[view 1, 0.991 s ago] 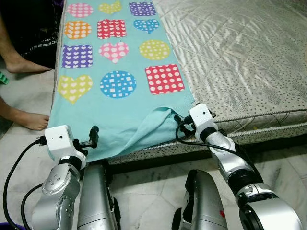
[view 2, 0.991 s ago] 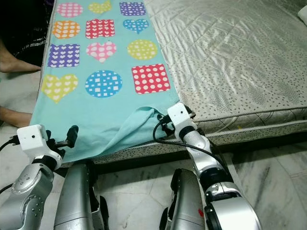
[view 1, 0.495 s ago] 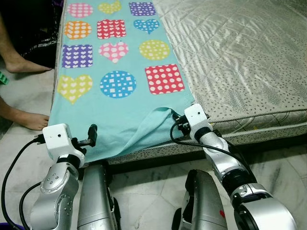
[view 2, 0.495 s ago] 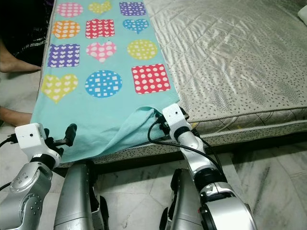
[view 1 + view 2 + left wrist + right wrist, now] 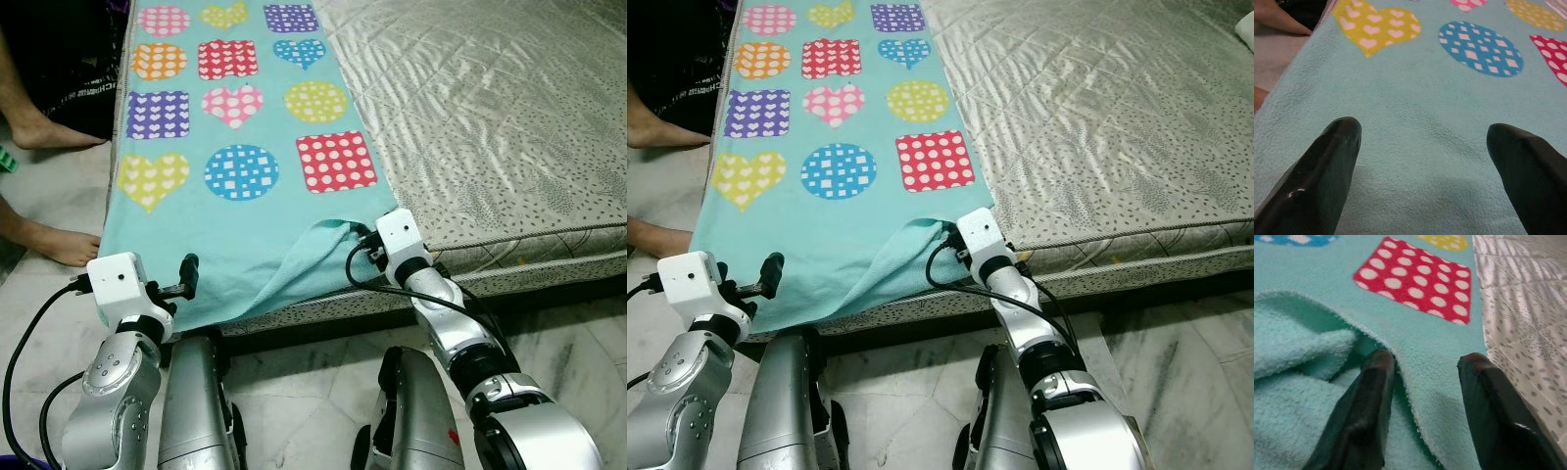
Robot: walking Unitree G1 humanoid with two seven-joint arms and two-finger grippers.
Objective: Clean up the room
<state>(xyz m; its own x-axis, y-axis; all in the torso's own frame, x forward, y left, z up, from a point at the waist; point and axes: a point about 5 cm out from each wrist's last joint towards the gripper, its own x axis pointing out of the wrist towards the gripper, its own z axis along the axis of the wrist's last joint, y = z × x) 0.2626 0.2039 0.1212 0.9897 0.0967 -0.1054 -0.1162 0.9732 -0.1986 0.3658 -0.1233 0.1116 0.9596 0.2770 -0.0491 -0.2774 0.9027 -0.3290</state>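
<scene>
A turquoise blanket [image 5: 245, 235] printed with coloured hearts, circles and squares covers the left strip of the mattress [image 5: 490, 127]. Its near right corner is folded over into a loose bunch [image 5: 304, 264]. My right gripper [image 5: 362, 247] is at that fold and open. Its fingers [image 5: 1374, 396] straddle the hem of the upper layer, by the red dotted square [image 5: 1415, 284]. My left gripper [image 5: 186, 279] is open at the blanket's near left edge, fingers [image 5: 1327, 156] spread wide just over the flat fleece, holding nothing.
The mattress with its grey quilted cover lies low on a marble floor [image 5: 578, 323]. A person's bare feet [image 5: 59, 245] rest on the floor at the left, close to the blanket's edge. A small green object [image 5: 5, 162] lies at the far left.
My right gripper has slid a little to the left, closer into the folded corner. The left gripper has barely shifted. The blanket lies as before.
</scene>
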